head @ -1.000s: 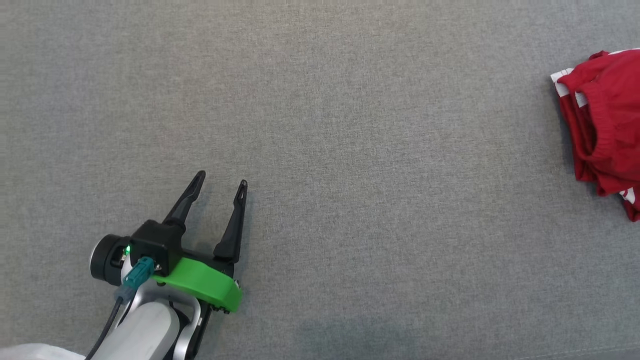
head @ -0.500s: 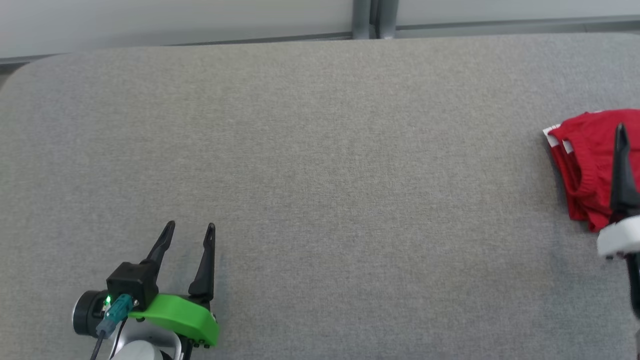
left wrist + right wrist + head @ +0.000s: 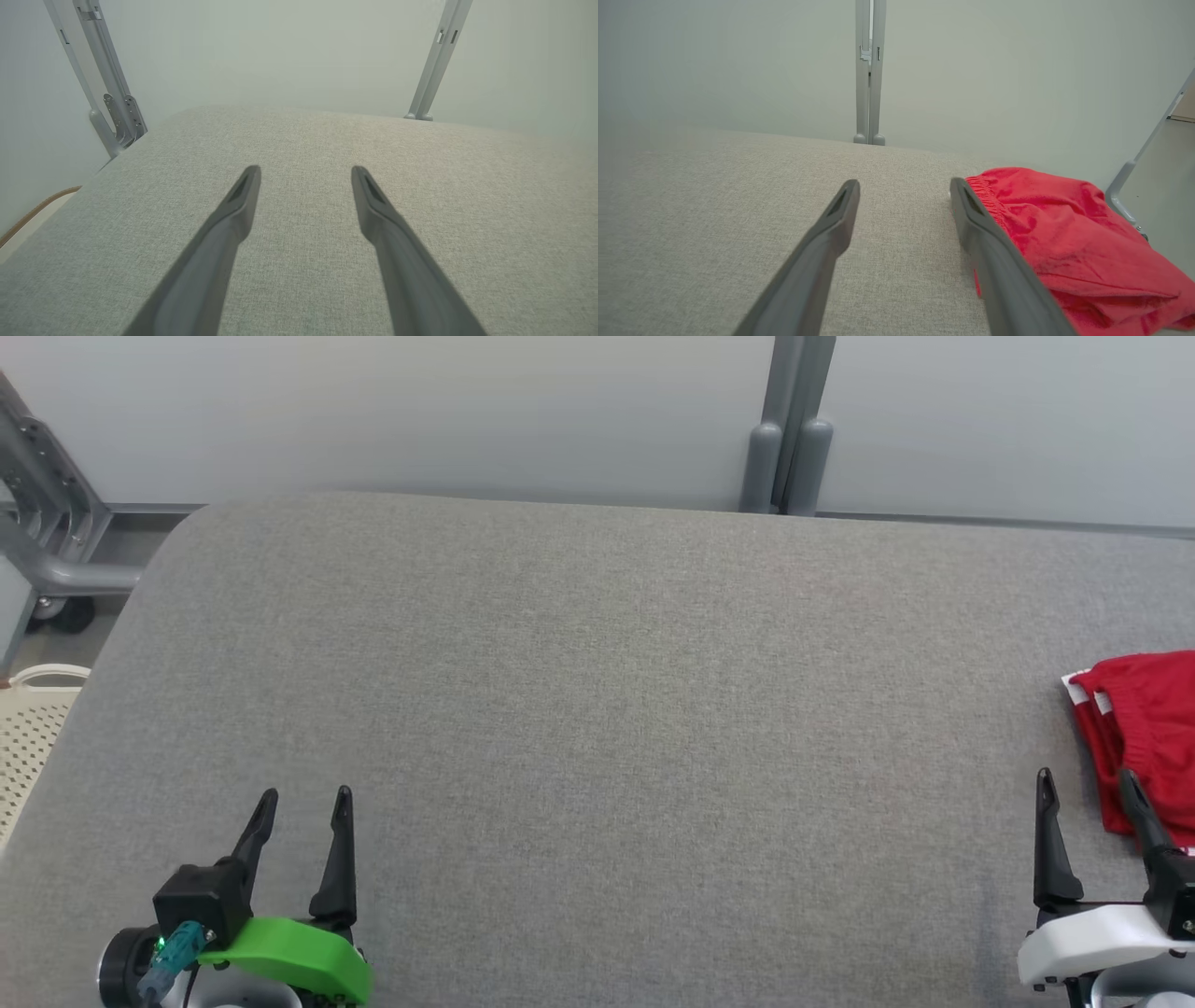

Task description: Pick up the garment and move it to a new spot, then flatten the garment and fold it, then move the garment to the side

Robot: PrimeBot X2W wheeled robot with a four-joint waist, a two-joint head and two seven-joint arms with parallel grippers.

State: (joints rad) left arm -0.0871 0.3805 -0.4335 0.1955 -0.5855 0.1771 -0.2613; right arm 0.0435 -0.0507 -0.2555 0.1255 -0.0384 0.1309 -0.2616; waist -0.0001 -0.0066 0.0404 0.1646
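The garment (image 3: 1144,728) is red with white stripes at one edge, folded into a small bundle at the right edge of the grey padded table (image 3: 597,709). In the right wrist view the garment (image 3: 1064,238) lies just right of my fingers. My right gripper (image 3: 1088,784) is open at the lower right, its right finger over the garment's near edge, nothing between the jaws. My left gripper (image 3: 303,801) is open at the lower left over bare cloth. In the left wrist view the left gripper (image 3: 306,172) is empty.
A pale wall with a grey post (image 3: 789,439) runs behind the table. A grey metal frame (image 3: 47,523) and a cream perforated basket (image 3: 28,737) stand off the table's left edge.
The camera has tilted up, so the wall and far table edge have come into view. My right gripper has come into view at the lower right, beside the garment.
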